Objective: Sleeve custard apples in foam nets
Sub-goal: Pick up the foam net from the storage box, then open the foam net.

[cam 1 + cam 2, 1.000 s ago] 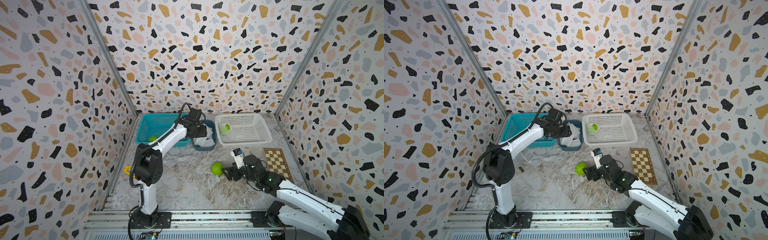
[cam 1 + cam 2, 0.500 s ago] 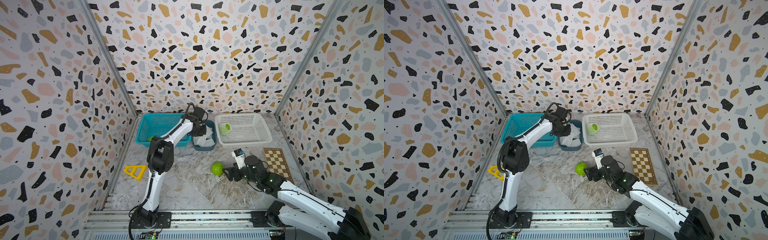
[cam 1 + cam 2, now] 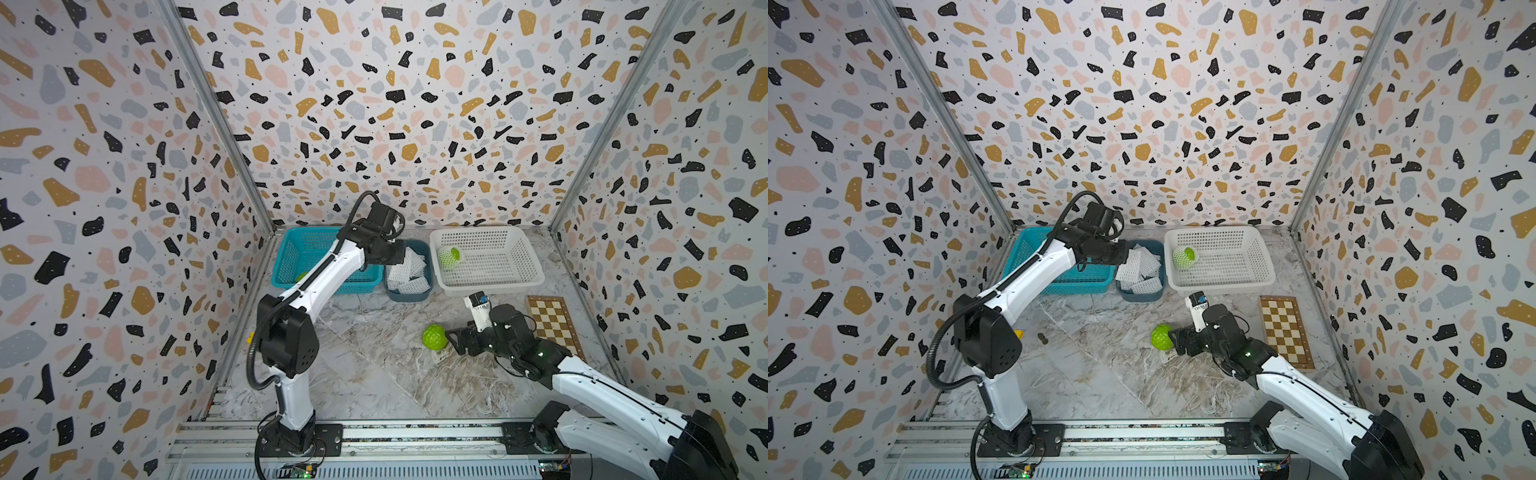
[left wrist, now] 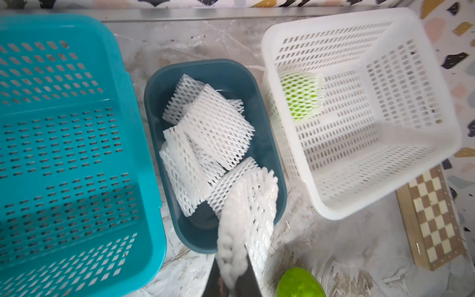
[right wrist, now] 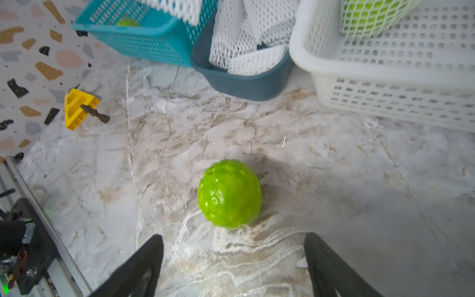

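Toward the tabletop's front right, the right gripper (image 5: 232, 238) is hovering with jaws spread wide, just beside a bare custard apple (image 3: 434, 337) lying on the marble. Along the back edge, the left gripper (image 4: 235, 280) is pinching a foam net (image 4: 246, 210) above the dark blue tub (image 3: 409, 294). A netted custard apple (image 3: 450, 257) is sitting in the white basket (image 3: 498, 286), and a third custard apple (image 3: 300, 275) in the teal basket (image 3: 291, 257).

I see terrazzo-print walls (image 3: 415, 104) boxing in three sides of the marble-patterned table (image 3: 374, 386); metal corner strips (image 3: 219, 124) rise from its two far corners, and an aluminium rail (image 3: 415, 434) runs along its near edge.
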Robot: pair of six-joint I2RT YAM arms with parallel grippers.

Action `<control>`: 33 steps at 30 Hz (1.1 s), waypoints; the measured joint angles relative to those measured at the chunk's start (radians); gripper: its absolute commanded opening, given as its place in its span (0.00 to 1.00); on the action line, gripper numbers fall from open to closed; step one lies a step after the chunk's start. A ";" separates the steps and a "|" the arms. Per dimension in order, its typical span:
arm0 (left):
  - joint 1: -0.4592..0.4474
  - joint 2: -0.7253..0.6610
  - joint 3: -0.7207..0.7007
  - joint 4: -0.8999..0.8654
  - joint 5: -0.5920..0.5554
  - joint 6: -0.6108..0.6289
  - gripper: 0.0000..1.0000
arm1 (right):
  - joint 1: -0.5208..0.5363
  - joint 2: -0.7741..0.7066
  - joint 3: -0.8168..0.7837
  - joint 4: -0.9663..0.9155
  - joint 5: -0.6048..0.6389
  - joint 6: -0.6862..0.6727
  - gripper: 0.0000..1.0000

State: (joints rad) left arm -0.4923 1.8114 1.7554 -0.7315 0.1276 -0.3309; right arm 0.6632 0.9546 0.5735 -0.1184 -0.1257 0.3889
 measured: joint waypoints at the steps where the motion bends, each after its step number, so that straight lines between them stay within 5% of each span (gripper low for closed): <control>1: -0.004 -0.036 -0.034 0.014 0.011 0.009 0.00 | -0.018 0.001 0.013 0.001 -0.020 0.001 0.87; 14: -0.155 -0.366 -0.450 0.156 0.323 0.148 0.00 | -0.245 0.018 0.096 0.031 -0.364 0.056 0.76; 22: -0.204 -0.515 -0.608 0.174 0.487 0.252 0.00 | -0.254 0.018 0.098 0.105 -0.590 0.109 0.61; 33: -0.212 -0.560 -0.626 0.187 0.571 0.325 0.01 | -0.164 0.026 0.092 0.201 -0.787 0.135 0.47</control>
State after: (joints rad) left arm -0.7044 1.2514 1.1294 -0.5449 0.6991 -0.0055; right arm 0.4992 0.9810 0.6651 0.0822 -0.9123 0.5236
